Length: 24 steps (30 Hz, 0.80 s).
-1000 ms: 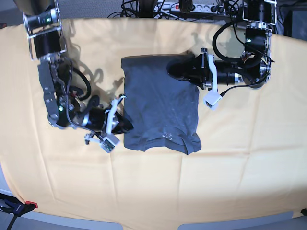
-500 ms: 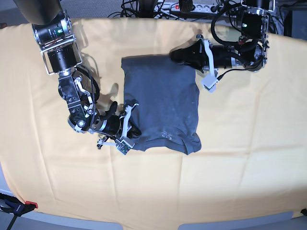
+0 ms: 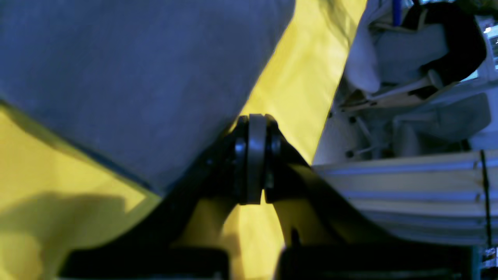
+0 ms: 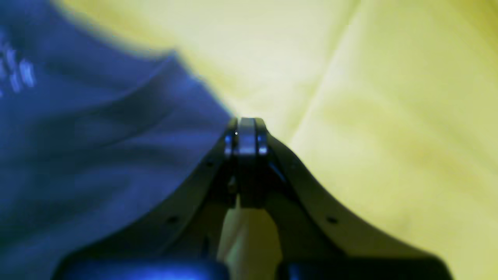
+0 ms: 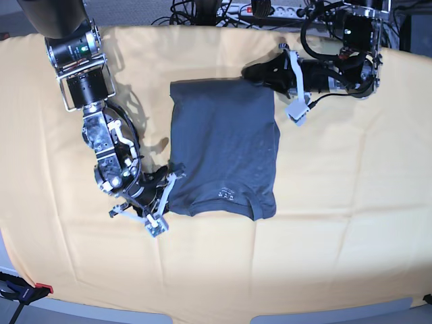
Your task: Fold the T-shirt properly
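The dark blue-grey T-shirt point(image 5: 223, 148) lies folded into a tall rectangle in the middle of the table, collar and neck label point(image 5: 225, 196) at the near end. It also shows in the left wrist view point(image 3: 136, 77) and the right wrist view point(image 4: 97, 155). My left gripper point(image 5: 248, 71) point(image 3: 251, 118) is shut, its tips at the shirt's far right corner. My right gripper point(image 5: 177, 169) point(image 4: 245, 120) is shut, its tips against the shirt's near left edge. I see no cloth between either pair of fingers.
A yellow-orange cloth point(image 5: 337, 202) covers the whole table. Cables and a power strip point(image 5: 270, 10) run along the far edge. A red clamp point(image 5: 44, 289) sits at the near left corner. White frame parts point(image 3: 408, 116) stand beyond the table in the left wrist view.
My left gripper has drawn back from on top of the shirt to its far right corner. My right gripper has swung in against the near left edge. The shirt has shifted slightly left.
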Motion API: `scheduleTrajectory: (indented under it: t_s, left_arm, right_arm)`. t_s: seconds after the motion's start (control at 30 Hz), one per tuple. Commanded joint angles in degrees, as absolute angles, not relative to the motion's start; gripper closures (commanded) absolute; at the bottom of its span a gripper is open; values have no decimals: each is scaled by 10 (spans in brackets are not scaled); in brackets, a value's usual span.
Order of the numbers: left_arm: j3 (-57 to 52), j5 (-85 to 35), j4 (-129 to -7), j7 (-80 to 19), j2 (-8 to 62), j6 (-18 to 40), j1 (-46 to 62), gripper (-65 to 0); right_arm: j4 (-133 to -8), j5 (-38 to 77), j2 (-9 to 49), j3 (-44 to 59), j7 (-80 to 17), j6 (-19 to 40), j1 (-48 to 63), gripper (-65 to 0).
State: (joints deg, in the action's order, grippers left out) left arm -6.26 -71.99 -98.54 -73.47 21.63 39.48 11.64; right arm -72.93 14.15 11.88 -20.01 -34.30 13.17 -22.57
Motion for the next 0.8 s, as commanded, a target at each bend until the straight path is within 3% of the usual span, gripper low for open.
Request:
scheduleTrajectory:
  t_s: [0.0,0.23,0.33,0.47,0.53,0.77]
  left_arm:
    - [-77,-744,-1021,-730,227,400,108,0]
    - [-185,-758,-1119,-735,255,400,108,0]
    - [-239,-797,-1119,-735,256,400,112,0]
    - [-305,-841,-1119,-735,256,400,138,0]
    - [-333,-850,-1119,-735,256,400,151,0]
    - [-407,-850,-1121,-735,258,400,177,0]
  right_arm:
    - [-762,161,123,-180,-335,139,-248,0]
    - [-888,413,125,-11,-491,287,-246,0]
    - [-895,585,153,59,-590,351,-242,0]
    - [-895,846,195,143,-741,387,-203,0]
    - [-896,850,213,175,-800,392,-173,0]
    - [-974,850,249,263,-798,381,-27,0]
